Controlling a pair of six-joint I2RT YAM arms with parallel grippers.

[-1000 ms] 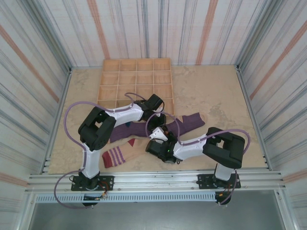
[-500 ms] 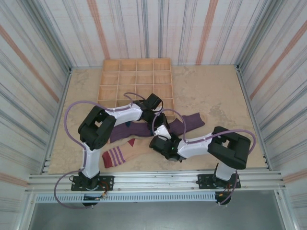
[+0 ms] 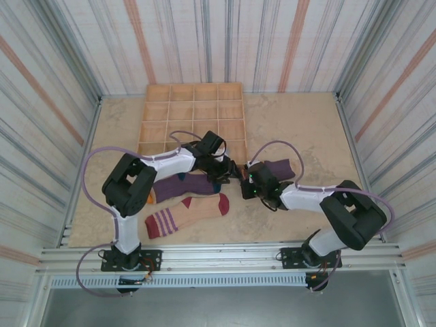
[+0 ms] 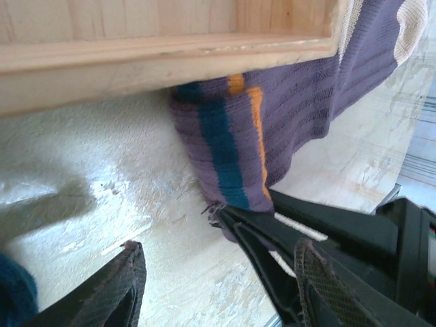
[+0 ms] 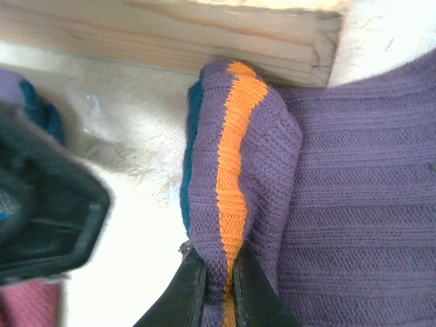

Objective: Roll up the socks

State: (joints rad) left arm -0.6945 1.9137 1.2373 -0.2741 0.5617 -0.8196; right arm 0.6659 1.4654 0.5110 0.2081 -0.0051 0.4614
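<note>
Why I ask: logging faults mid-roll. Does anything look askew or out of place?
Yes: the purple sock is bunched lopsidedly against the corner of the wooden tray, its orange stripe kinked, the fold pinched in the shut jaws of the right gripper.

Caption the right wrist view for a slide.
Right gripper pinches the folded end of the purple sock beside the tray corner.

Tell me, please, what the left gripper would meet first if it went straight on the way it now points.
Probably the folded end of the purple sock, where the right gripper pinches it, just ahead of the open left gripper; the wooden tray wall lies behind. Depth is unclear.
</note>
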